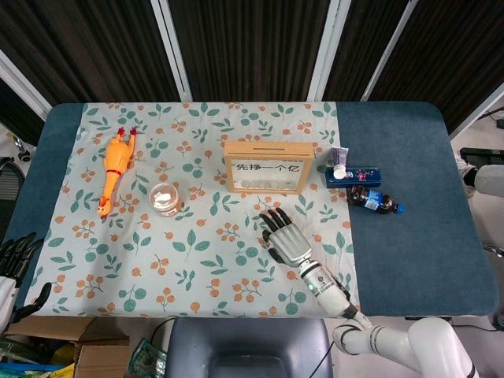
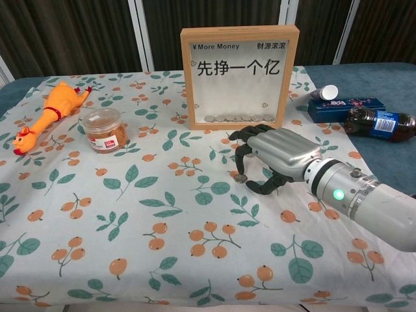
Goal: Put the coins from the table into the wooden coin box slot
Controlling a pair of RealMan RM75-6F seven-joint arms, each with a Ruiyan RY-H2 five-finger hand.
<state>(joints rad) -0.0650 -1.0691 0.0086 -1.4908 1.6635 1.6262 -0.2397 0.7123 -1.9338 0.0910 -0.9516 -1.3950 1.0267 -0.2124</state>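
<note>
The wooden coin box (image 2: 239, 36) stands upright at mid-table, also seen from above as the coin box (image 1: 270, 147) with its slot on the top edge. Several coins lie inside along its bottom. One small coin (image 2: 241, 177) lies on the floral cloth in front of the box. My right hand (image 2: 276, 154) hovers palm down over it, fingers bent downward with one fingertip at the coin and the thumb (image 2: 262, 188) low beside it. The coin still rests on the cloth. In the head view the right hand (image 1: 283, 237) hides the coin. My left hand (image 1: 14, 260) hangs off the table's near-left corner, fingers spread, holding nothing.
A yellow rubber chicken (image 2: 44, 115) and a small clear jar (image 2: 104, 129) sit on the left. Right of the box lie a blue toothpaste box (image 2: 344, 108), a white-capped tube (image 2: 327, 92) and a dark soda bottle (image 2: 380, 123).
</note>
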